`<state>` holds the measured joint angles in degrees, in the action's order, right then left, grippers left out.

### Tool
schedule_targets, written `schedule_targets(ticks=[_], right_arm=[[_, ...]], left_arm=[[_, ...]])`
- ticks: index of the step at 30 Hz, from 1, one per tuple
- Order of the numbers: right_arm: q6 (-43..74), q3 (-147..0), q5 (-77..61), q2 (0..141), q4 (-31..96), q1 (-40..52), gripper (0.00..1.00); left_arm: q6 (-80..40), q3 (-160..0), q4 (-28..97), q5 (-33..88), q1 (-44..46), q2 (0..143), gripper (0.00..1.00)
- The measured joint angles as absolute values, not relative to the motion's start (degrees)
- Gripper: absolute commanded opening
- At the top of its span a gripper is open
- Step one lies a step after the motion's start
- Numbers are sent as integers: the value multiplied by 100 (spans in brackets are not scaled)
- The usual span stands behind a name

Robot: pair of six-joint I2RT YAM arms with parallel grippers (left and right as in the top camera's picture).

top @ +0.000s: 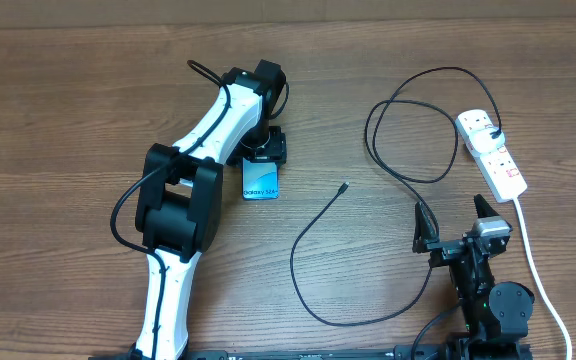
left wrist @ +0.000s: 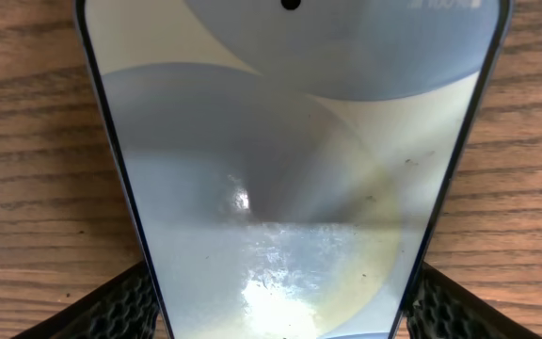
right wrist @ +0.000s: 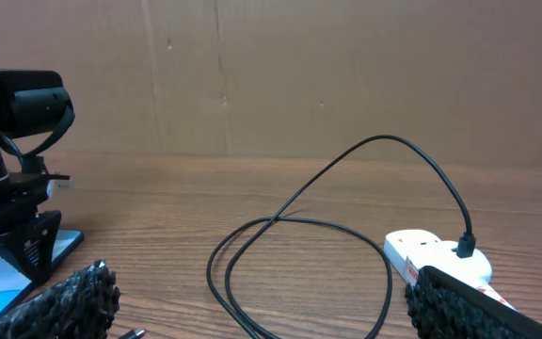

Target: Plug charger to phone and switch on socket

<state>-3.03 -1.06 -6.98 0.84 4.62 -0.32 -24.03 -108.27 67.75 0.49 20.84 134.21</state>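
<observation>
The phone (top: 260, 181) lies flat on the table, its light blue screen up. It fills the left wrist view (left wrist: 280, 141). My left gripper (top: 265, 152) sits over its far end, and its fingers (left wrist: 280, 306) are opening at both long edges. The charger, a thin black cable (top: 293, 255), runs in loose loops across the table. Its connector tip (top: 343, 186) lies free to the right of the phone. Its black plug (top: 495, 135) is in the white socket strip (top: 498, 160). My right gripper (top: 454, 222) is open and empty, below the loop and left of the socket.
The socket's thick white cord (top: 540, 275) runs down the right side past the right arm. In the right wrist view, the cable loop (right wrist: 299, 226) and socket (right wrist: 422, 250) lie ahead, between the open fingers (right wrist: 266, 311). The left arm crosses the left half of the table.
</observation>
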Motion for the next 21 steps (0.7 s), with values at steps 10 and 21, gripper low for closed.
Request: schedule_targets(ticks=[10,21], right_arm=[[-305,-106,-701,84,460,-34,100],[-305,-106,-701,84,460,-34,100]], left_arm=[[-2403,-10842,6755,-130,2084,13428,100],[-2427,-10739,6598,-106,2084,13391,99]])
